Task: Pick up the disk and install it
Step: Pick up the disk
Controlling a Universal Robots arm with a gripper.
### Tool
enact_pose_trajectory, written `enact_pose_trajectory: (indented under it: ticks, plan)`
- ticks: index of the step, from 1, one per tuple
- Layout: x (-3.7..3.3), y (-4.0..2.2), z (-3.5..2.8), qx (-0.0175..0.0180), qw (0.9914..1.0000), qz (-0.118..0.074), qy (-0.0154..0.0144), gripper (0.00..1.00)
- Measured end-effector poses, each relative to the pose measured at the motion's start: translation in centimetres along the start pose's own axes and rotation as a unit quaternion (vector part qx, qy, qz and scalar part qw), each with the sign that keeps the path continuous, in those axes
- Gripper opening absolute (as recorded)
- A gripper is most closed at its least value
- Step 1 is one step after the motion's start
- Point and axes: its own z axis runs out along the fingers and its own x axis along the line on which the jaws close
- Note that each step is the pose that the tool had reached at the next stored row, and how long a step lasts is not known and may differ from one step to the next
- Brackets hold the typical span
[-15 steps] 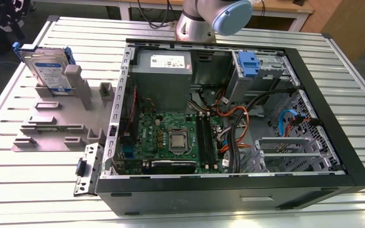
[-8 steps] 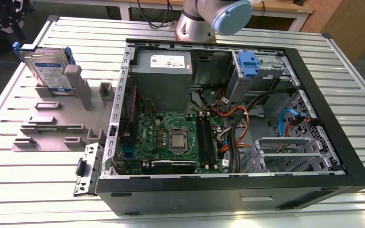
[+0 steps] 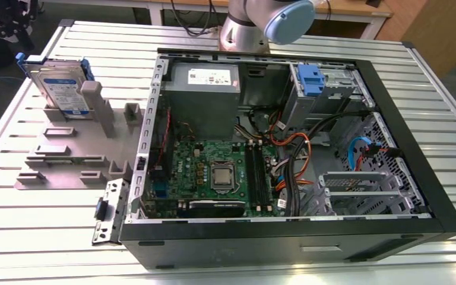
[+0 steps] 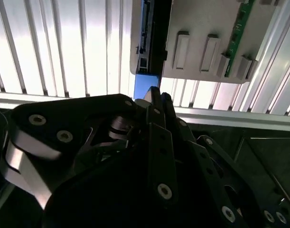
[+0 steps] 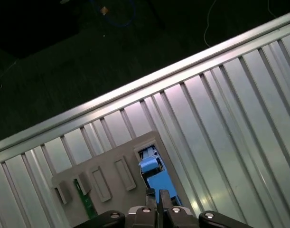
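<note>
Ribbed aluminium table (image 3: pixel 46 237) carries a grey holder plate (image 3: pixel 69 139) and, just beside it on the exterior view's right, an open computer case (image 3: pixel 291 240) with its green motherboard (image 3: pixel 184 166) and a tangle of cables (image 3: pixel 291 148) exposed. At the holder plate's far end the disk (image 3: pixel 57 89) stands on edge, silver with a white-and-blue label and blue rails. A tall grey post (image 3: pixel 92 104) rises just beside it on the case side, and a shorter post (image 3: pixel 131 113) stands nearer the case. In both wrist views the gripper (image 4: pixel 158 95) (image 5: pixel 156 194) hangs above the holder plate's edge, over the disk's blue rail and clear of it, its black fingers close together with nothing between them. A green memory stick (image 4: pixel 239 28) sits slotted elsewhere in the holder plate.
</note>
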Motion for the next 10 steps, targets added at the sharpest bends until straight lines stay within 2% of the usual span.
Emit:
enact_pose_trajectory:
  ticks: [2,3,4,7,8,10]
  plan:
    - [0.0,0.0,0.1,0.0002,0.99984,-0.018,0.0004,0.18]
    - [0.0,0.0,0.15,0.0004,0.9997,-0.025,0.0005,0.24]
    - [0.0,0.0,0.2,0.0009,0.99958,-0.029,0.0004,0.3]
    - [0.0,0.01,0.41,0.0037,0.99928,-0.038,-0.0006,0.36]
    - [0.0,0.0,0.5,0.0043,0.99908,-0.043,-0.0007,0.42]
    - [0.0,0.01,0.66,0.0048,0.99825,-0.059,-0.0005,0.42]
